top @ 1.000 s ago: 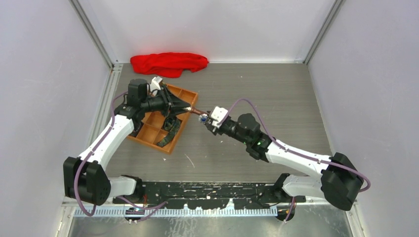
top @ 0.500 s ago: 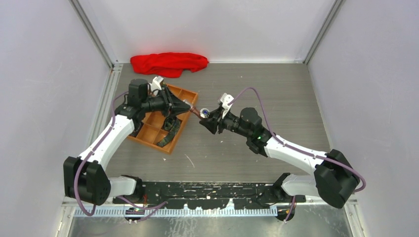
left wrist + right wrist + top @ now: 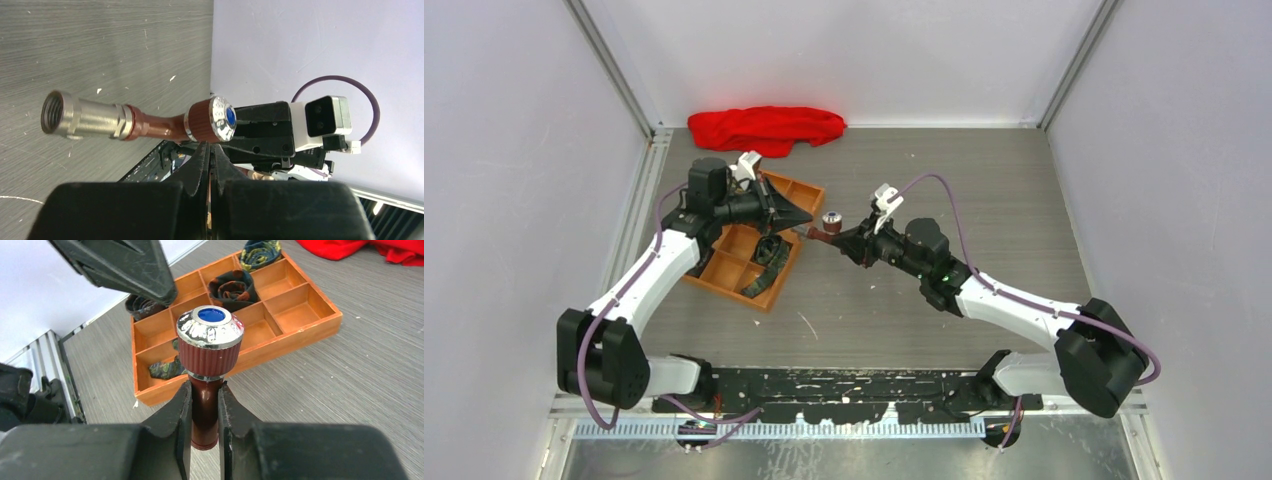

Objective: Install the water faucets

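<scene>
One water faucet [image 3: 826, 226] is held in the air just right of the orange tray [image 3: 767, 296]. It has a reddish-brown pipe body, a ribbed knob with a chrome cap and blue dot [image 3: 210, 329], and a silvery threaded end [image 3: 75, 116]. My right gripper [image 3: 204, 390] is shut on the pipe body below the knob; it also shows in the top view [image 3: 844, 238]. My left gripper [image 3: 210, 147] is shut with nothing between its fingers, its tips right beside the knob [image 3: 212, 120]. It reaches in from the left in the top view [image 3: 804, 219].
The orange tray [image 3: 300, 332] has several compartments, some holding dark coiled straps [image 3: 231, 284]. A red cloth [image 3: 764, 128] lies at the back by the wall. White walls close in the table on three sides.
My right wrist has rolled, so the faucet's knob now points up. My left gripper has stayed close beside the faucet, shifting only slightly.
</scene>
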{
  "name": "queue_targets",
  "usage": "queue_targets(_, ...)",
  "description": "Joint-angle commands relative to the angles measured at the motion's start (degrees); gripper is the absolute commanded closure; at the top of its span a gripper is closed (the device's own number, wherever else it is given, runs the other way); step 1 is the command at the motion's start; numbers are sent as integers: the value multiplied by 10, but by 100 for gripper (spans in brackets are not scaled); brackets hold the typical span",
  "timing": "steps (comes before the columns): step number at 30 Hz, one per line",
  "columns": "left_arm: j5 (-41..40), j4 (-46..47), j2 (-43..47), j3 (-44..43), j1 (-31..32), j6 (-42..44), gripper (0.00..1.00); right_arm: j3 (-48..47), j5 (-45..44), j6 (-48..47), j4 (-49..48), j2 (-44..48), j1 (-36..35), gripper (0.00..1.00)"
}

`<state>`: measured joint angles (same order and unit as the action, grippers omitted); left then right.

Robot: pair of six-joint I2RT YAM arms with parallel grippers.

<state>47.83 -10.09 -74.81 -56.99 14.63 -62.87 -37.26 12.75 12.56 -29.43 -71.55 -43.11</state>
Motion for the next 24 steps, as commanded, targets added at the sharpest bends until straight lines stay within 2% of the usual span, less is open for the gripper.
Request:
queue_targets(1,19,37,-1,-22,2,-3,100,0,-59,30,-44,19,7,100)
queue_targets(5,23,25,-3,-27,2,8,100,20,-77,67,-32,33,56,100)
queue_targets(12,27,13,3,-17,2,21,100,72,-59,196,-65,40,232,100)
queue_targets(18,34,12,9,-11,1,29,100,108,-65,341,-164,-45,365,100)
queue_targets(24,46,-44,16,-31,2,86,100,83,-113,375,-199,-146,422,99)
